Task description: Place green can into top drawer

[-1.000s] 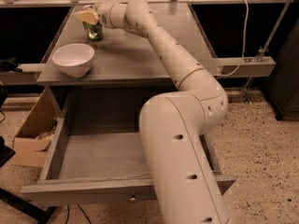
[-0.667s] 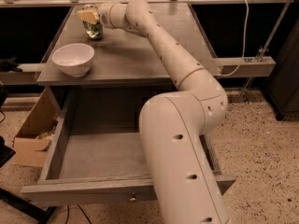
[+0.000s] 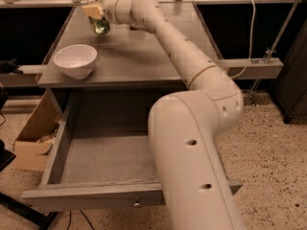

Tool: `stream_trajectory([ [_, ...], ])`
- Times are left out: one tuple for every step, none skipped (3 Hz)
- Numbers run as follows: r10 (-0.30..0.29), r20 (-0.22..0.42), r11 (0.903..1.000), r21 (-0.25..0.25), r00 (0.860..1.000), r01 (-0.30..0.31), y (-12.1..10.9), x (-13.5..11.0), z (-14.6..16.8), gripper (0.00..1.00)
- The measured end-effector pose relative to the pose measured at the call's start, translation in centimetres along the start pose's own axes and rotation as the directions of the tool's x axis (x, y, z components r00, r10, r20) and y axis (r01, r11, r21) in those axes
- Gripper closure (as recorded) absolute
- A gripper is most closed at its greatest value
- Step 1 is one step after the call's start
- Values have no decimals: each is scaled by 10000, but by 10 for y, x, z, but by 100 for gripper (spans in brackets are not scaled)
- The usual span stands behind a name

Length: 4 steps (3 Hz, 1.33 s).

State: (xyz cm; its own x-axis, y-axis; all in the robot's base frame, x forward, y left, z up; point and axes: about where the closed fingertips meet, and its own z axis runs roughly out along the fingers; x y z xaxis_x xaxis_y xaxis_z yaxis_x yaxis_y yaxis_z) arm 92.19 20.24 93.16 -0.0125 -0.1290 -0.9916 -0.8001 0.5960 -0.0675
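The green can [image 3: 100,25] is at the far left of the tabletop, tilted and just above the surface. My gripper [image 3: 94,9] is shut on its upper part, at the end of my arm, which reaches across the table from the right. The top drawer [image 3: 57,150] is pulled wide open below the table's front edge and nothing shows inside it. Its flat front panel [image 3: 91,196] has a small round knob [image 3: 137,204]. My arm's big lower link [image 3: 192,166] hides the drawer's right part.
A white bowl [image 3: 75,60] stands on the grey table [image 3: 144,56] near its front left corner. An open cardboard box [image 3: 32,133] sits on the floor left of the drawer. A railing runs behind the table, and a cable hangs at the back right.
The gripper has lifted the green can a little off the tabletop and shifted it slightly right. The bowl and drawer have not moved.
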Motion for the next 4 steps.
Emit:
stream_trajectory([
  [-691,326,9967,439,9971,677,-10,-39,-55,100],
  [-1346,1100,9859,1151,9848,1219,-11,-91,-133,100],
  [-1586,1527,9775,1636,9755,1333,6,-107,-199,100],
  [-1111,1176,9869,1297,9868,957,49,-29,-242,100],
])
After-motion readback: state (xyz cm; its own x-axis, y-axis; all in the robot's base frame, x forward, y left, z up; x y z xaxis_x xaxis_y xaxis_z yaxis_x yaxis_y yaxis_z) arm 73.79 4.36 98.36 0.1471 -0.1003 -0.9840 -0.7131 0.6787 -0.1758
